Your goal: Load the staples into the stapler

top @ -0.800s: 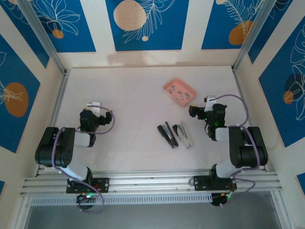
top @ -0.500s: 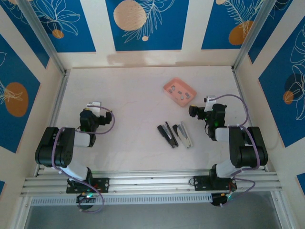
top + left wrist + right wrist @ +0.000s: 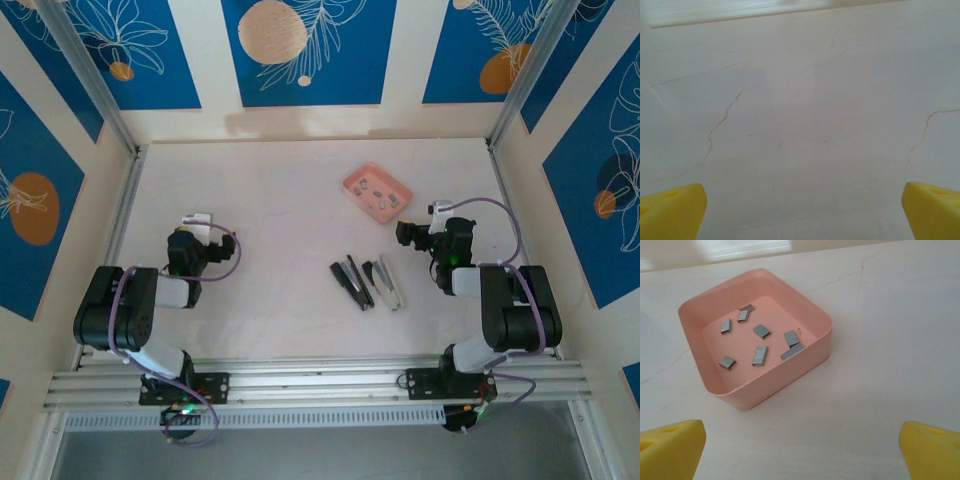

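Two staplers lie side by side on the table's middle, a black one on the left and a whitish one on the right. Several small grey staples lie loose in the pink tray, which stands at the back right as a pink tray in the top view. My right gripper is open just short of the tray, nothing between its yellow fingertips. My left gripper is open over bare table, far left of the staplers. From above, the right gripper sits right of the staplers and the left gripper near the left side.
Blue and cream walls with aluminium posts close in the table on three sides. The tabletop under the left gripper shows thin cracks. Both arm bases are bolted to the rail at the near edge.
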Controlling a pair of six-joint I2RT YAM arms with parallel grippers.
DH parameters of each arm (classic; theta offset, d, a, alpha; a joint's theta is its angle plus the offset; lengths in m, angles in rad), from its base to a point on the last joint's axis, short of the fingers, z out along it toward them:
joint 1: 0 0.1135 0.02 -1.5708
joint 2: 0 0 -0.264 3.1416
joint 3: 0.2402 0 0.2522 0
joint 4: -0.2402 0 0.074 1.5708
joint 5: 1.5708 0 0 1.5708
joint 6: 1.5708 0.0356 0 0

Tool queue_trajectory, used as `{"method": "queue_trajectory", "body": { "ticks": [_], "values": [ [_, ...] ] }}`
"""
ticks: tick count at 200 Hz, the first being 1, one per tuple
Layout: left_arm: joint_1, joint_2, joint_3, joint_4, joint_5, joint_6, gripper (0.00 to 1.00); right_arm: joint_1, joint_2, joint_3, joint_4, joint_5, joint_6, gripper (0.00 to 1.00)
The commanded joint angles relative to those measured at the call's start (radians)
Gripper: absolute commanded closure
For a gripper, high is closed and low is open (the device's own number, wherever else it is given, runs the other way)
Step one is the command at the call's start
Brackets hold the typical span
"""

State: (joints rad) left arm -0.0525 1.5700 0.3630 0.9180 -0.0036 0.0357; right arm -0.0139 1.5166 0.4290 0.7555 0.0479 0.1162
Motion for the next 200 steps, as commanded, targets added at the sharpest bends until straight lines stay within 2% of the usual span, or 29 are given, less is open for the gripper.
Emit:
{"method": "queue_trajectory", "body": {
  "ticks": [1,159,181,200],
  "values": [
    [0.003,-0.008,0.018,0.0,0.02,0.01,0.0,0.003,0.006,-0.005,0.033,-0.012,-0.018,0.01],
    [0.005,-0.01,0.016,0.004,0.019,0.009,0.0,0.0,0.001,-0.008,0.04,-0.017,-0.014,0.01],
    [0.003,-0.065,0.023,-0.052,-0.023,-0.003,0.0,0.005,-0.068,0.073,-0.156,0.001,-0.011,0.01],
    [-0.001,-0.161,0.071,-0.222,-0.05,-0.003,0.0,0.006,-0.149,0.153,-0.373,0.02,0.033,0.01]
  ]
}}
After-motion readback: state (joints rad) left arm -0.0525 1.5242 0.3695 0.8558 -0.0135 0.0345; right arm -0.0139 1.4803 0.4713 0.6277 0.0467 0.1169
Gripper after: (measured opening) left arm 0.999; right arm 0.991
